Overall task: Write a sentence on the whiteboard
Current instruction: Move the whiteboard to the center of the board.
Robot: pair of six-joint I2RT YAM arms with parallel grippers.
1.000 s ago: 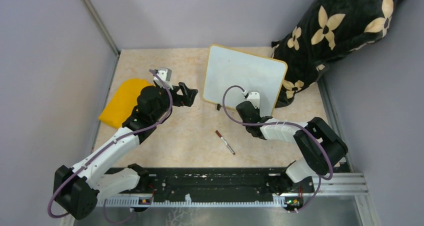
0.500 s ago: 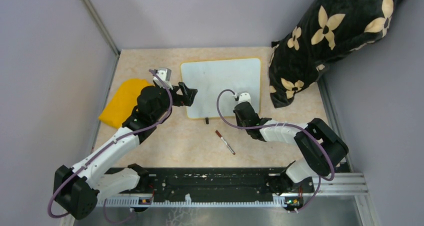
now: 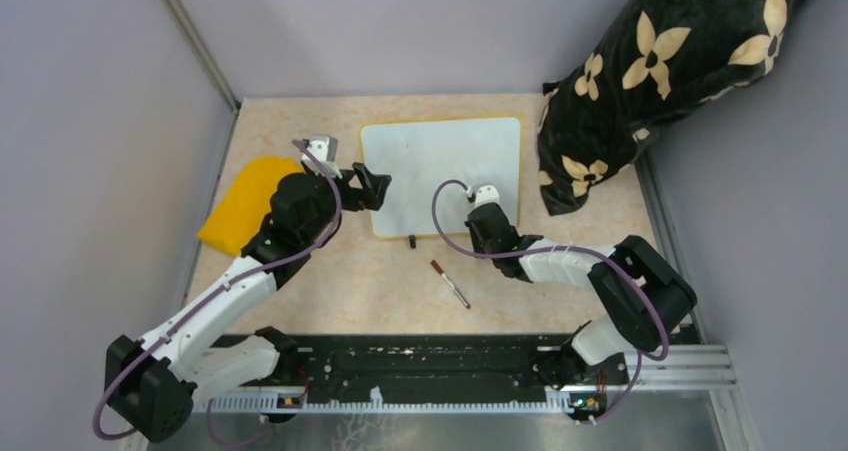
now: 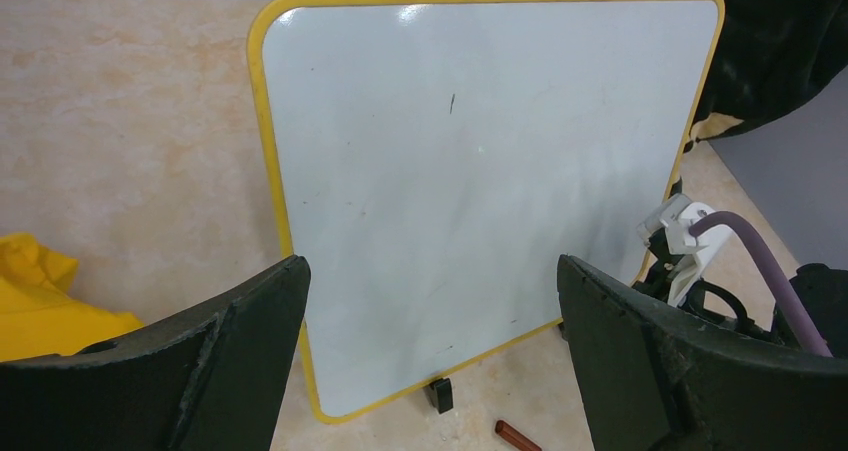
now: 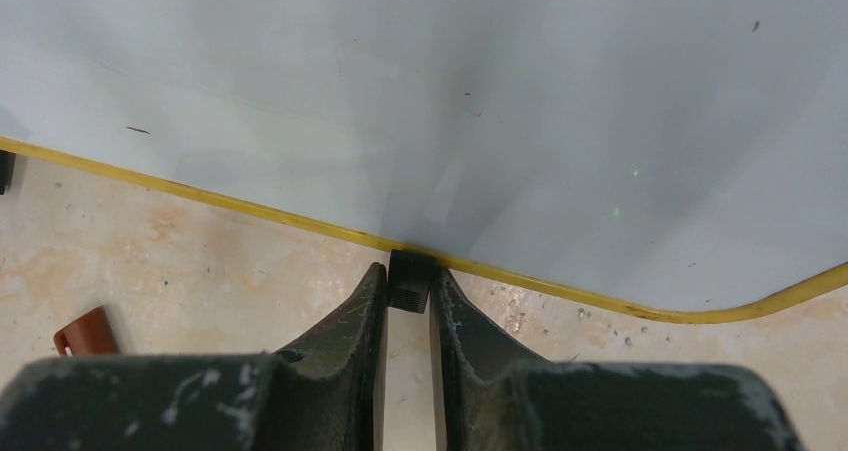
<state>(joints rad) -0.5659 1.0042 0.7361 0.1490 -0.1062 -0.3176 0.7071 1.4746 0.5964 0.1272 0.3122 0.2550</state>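
Note:
The whiteboard (image 3: 440, 171) lies flat on the table, white with a yellow rim. It carries only a few tiny dark specks; no sentence shows on it. My right gripper (image 3: 488, 226) is at its near right edge, shut on one black foot (image 5: 410, 281) of the board (image 5: 450, 91). The other black foot (image 3: 411, 239) is free. My left gripper (image 3: 372, 186) is open and empty, hovering by the board's left edge; in its wrist view (image 4: 430, 266) the board (image 4: 480, 171) fills the gap between the jaws.
A reddish-brown marker (image 3: 450, 284) lies on the table in front of the board, also in the wrist views (image 4: 515, 437) (image 5: 85, 331). A yellow cloth (image 3: 248, 203) lies at the left. A black flowered pillow (image 3: 660, 71) stands at the back right.
The board has gone from tilted up against the pillow to lying flat further left, carried by my right gripper. My left gripper has shifted only slightly.

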